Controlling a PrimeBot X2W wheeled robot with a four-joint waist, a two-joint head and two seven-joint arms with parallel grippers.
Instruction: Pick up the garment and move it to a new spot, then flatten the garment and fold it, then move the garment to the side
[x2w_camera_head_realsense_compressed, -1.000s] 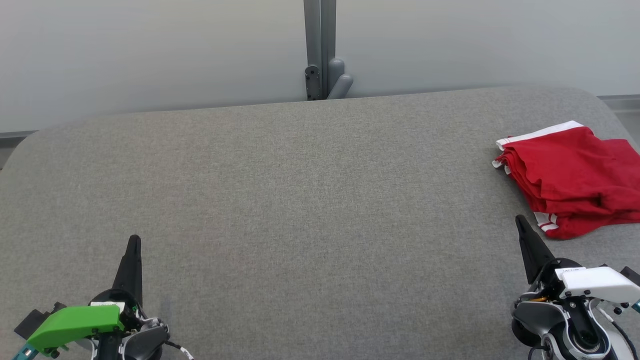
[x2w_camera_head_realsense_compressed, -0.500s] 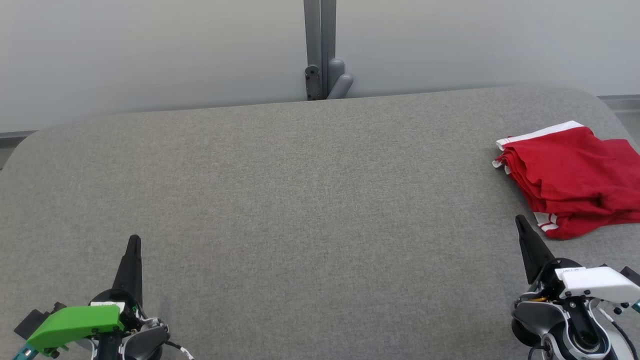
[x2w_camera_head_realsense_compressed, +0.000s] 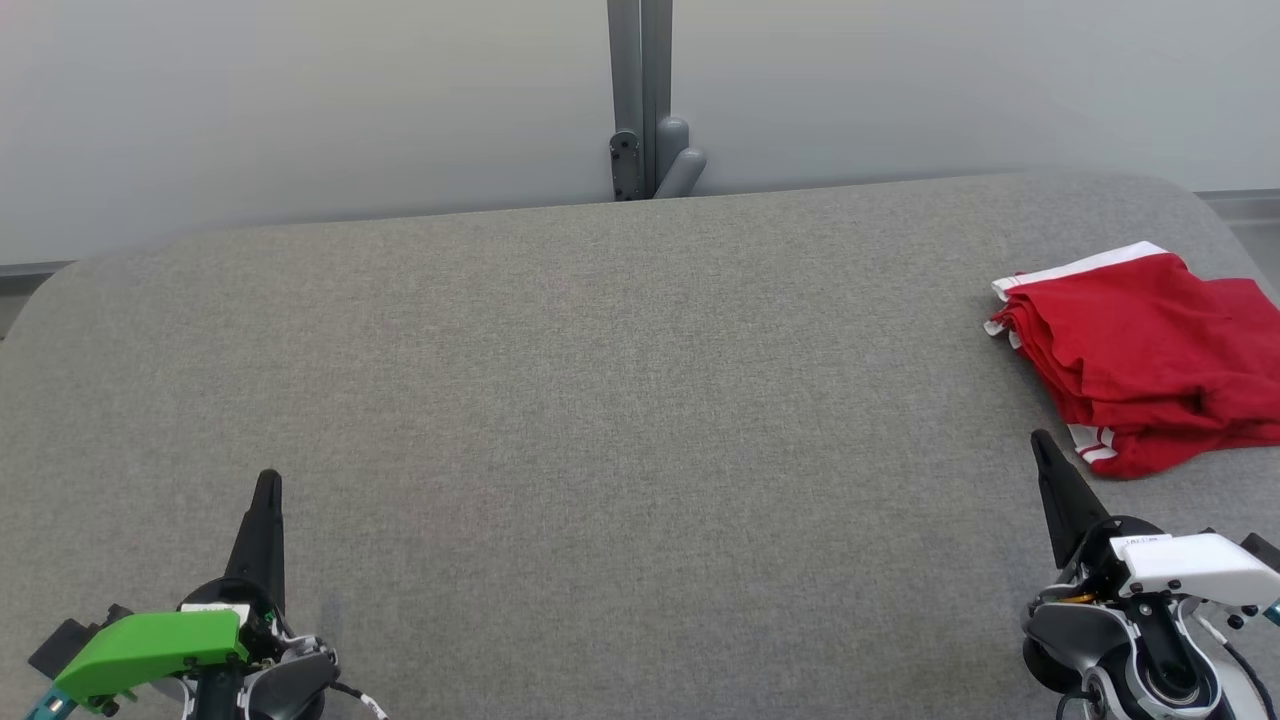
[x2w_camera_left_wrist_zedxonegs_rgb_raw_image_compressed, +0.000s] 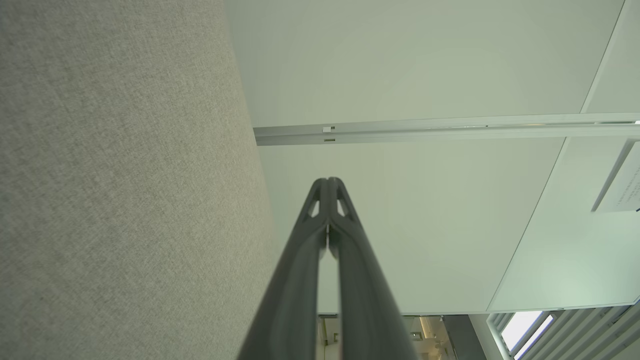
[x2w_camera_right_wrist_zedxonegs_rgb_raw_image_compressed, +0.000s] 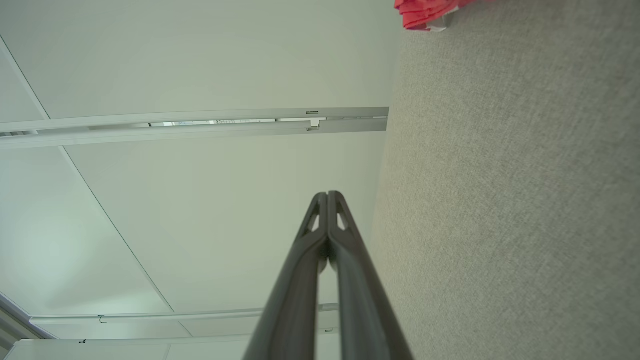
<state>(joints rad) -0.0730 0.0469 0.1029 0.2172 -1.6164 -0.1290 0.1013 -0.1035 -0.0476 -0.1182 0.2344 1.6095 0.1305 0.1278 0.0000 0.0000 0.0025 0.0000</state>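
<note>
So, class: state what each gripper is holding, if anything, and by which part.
Nothing is held. The left gripper and right gripper are shut empty; the red garment lies apart.

You face a wide grey fabric-covered surface (x2w_camera_head_realsense_compressed: 600, 400), its far corners rounded at 10 and 2 o'clock. Behind it stands a plain pale wall (x2w_camera_head_realsense_compressed: 300, 100), evenly lit. At 12 o'clock a grey metal post (x2w_camera_head_realsense_compressed: 640, 90) splits the wall, with a small bracket (x2w_camera_head_realsense_compressed: 680, 160) at its foot. In your left wrist view, a bright slatted window (x2w_camera_left_wrist_zedxonegs_rgb_raw_image_compressed: 520, 330) sits at 5 o'clock.
</note>
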